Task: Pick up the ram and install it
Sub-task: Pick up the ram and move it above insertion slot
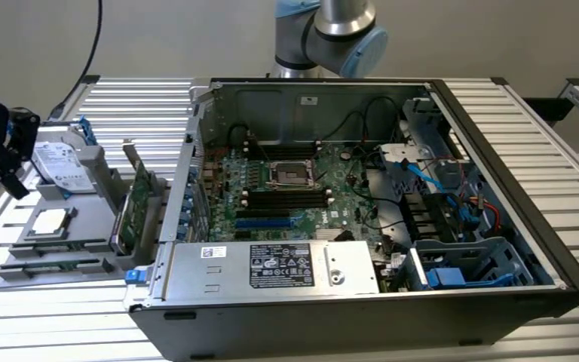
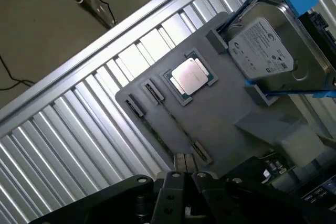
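The gripper (image 1: 12,184) hangs at the outer edge of the gray parts tray (image 1: 93,197), on the side away from the open computer case (image 1: 531,226). From the wrist view its jaws (image 2: 185,165) are pressed fully together with nothing between them. The ram (image 2: 176,123) sits on the tray (image 2: 226,129), a thin stick standing on edge between two small clips, and it is not picked up. The closed fingertips are well above it and don't touch it. Just beside the ram on that tray lies the CPU (image 2: 189,75), silver lid up, in its green-edged pocket. Further along the tray is the hard drive (image 2: 261,51), label up, in blue rails. In the exterior view the drive (image 1: 60,164) leans at the tray's far end and the CPU (image 1: 50,221) lies nearer the front.
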`<state>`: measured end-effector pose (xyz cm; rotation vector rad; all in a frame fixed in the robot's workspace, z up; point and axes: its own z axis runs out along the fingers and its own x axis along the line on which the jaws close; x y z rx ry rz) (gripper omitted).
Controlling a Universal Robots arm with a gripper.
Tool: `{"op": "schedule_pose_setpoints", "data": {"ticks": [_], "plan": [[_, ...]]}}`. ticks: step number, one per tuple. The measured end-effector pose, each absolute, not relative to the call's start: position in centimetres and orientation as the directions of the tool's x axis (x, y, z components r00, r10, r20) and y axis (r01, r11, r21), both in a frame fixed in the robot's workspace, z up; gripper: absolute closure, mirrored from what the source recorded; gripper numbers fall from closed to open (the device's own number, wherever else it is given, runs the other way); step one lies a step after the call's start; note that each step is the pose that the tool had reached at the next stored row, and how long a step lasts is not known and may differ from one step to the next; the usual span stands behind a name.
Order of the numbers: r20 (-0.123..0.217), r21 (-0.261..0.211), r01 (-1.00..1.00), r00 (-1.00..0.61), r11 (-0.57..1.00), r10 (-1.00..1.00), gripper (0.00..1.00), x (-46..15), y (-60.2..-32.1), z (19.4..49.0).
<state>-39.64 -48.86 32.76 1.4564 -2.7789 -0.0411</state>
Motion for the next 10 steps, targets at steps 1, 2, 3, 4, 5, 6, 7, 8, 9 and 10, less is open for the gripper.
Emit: {"op": "schedule_pose_setpoints", "data": {"ticks": [1,2,3,4,5,6,7,8,9,10], "plan": [[-0.010,0.023,-0.833,-0.553,0.552,-0.833,0.89,-39.63,-48.86,32.71],[-0.010,0.023,-0.843,-0.538,0.537,-0.843,0.89,-39.63,-48.86,32.66],[-0.010,0.023,-0.853,-0.522,0.522,-0.853,0.89,-39.63,-48.87,32.61],[-0.010,0.023,-0.862,-0.507,0.507,-0.862,0.89,-39.64,-48.86,32.55],[-0.010,0.023,-0.871,-0.492,0.491,-0.871,0.89,-39.64,-48.86,32.48],[-0.010,0.023,-0.879,-0.476,0.475,-0.879,0.89,-39.64,-48.86,32.41],[-0.010,0.023,-0.888,-0.459,0.459,-0.888,0.89,-39.64,-48.86,32.34],[-0.010,0.023,-0.896,-0.443,0.443,-0.897,0.89,-39.64,-48.86,32.27],[-0.010,0.023,-0.904,-0.427,0.426,-0.904,0.89,-39.64,-48.86,32.20],[-0.010,0.023,-0.912,-0.410,0.410,-0.912,0.89,-39.64,-48.86,32.13]]}}
